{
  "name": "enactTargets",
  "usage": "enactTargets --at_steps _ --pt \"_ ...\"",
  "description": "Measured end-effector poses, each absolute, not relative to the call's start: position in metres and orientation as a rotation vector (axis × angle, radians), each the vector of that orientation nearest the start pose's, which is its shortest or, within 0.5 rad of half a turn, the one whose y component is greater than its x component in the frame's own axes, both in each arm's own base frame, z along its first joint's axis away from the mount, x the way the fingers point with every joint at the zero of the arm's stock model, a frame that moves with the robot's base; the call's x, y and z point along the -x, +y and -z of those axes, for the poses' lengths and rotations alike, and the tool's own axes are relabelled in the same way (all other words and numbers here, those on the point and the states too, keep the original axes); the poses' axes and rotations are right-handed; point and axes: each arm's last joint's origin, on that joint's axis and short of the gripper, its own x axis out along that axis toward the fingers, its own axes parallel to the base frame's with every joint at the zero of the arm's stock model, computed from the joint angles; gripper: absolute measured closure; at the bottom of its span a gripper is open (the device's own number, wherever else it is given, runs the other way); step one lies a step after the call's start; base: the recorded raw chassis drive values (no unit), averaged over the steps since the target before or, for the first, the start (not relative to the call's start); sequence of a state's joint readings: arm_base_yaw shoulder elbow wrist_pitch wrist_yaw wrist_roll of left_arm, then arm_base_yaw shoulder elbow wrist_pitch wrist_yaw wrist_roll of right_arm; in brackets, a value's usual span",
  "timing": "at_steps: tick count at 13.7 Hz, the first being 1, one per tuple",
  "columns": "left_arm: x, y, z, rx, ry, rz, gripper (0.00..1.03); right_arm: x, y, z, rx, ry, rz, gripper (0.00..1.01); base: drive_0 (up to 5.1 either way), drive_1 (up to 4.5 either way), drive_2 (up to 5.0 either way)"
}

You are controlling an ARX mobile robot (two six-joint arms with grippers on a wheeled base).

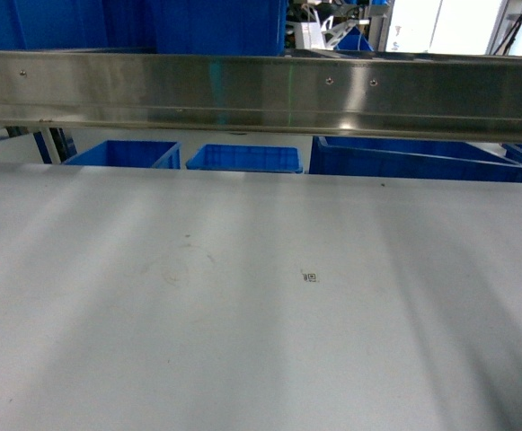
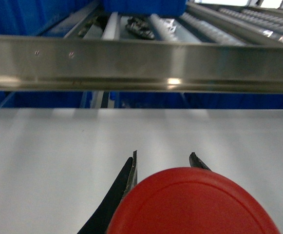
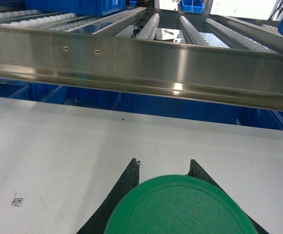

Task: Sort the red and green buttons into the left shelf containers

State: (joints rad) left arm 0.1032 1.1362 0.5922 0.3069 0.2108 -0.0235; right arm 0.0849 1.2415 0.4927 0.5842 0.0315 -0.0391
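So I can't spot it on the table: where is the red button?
The red button fills the bottom of the left wrist view, held between the left gripper's fingers above the white table.

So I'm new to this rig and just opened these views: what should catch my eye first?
The red button fills the bottom of the left wrist view, held between the left gripper jaws, and the green button sits the same way in the right gripper. Ahead of both runs a shiny steel rail above the pale table, with blue bins beyond.
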Motion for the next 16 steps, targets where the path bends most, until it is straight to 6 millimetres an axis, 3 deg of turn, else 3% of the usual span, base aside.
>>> enactTargets --at_steps 2,5,11,16 --pt "-0.220 0.012 -0.251 0.047 0.197 0.138 0.76 -0.249 0.020 -0.215 0.049 0.163 -0.056 0.76 0.0 0.00 0.0" --pt "-0.217 0.015 -0.224 0.069 0.341 0.125 0.76 -0.250 0.020 -0.214 0.049 0.165 -0.056 0.76 0.0 0.00 0.0" --pt "-0.217 0.013 -0.232 0.039 0.289 0.139 0.76 -0.249 0.020 -0.215 0.049 0.163 -0.057 0.76 0.0 0.00 0.0" --pt "-0.217 0.013 -0.232 0.039 0.293 0.143 0.76 -0.249 0.020 -0.215 0.049 0.163 -0.054 0.76 -4.8 2.69 2.7"
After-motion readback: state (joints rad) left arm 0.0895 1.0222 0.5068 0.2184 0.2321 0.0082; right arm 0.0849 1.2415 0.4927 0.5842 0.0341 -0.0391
